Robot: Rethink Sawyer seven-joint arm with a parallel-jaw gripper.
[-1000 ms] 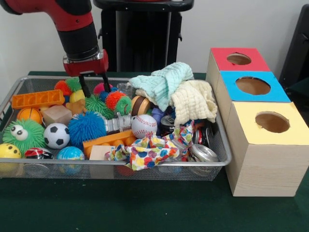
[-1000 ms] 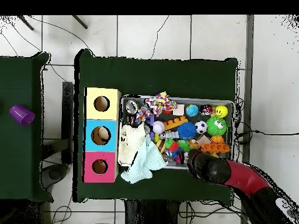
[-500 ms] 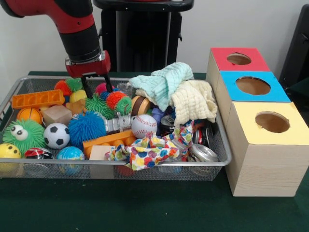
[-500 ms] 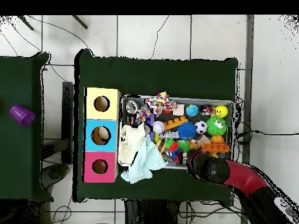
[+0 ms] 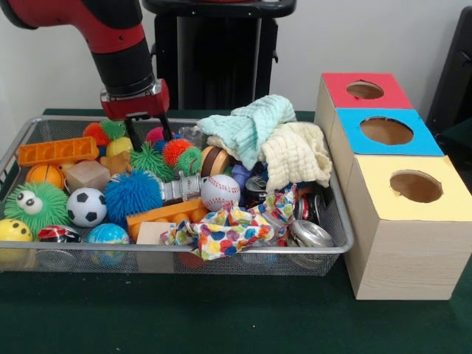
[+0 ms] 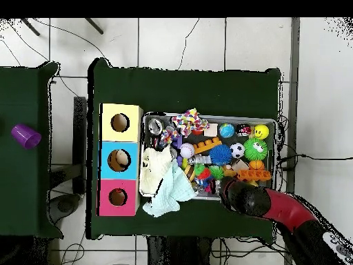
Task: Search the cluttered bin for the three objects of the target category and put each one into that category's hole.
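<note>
Bin (image 5: 335,243) clutter: spiky balls (image 5: 175,153) crowd the spread gripper (image 5: 150,134) (fingers empty), cloths (image 5: 254,124) heaped beside it.

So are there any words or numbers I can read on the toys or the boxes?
No readable words or numbers anywhere.
Crushed cans in the wire bin: print too small and blurred to read.
Three hole boxes, red, blue, yellow: plain colour, no labels.
Yellow smiley ball: a face, no letters.
Baseball and soccer ball: only patterns.
</note>
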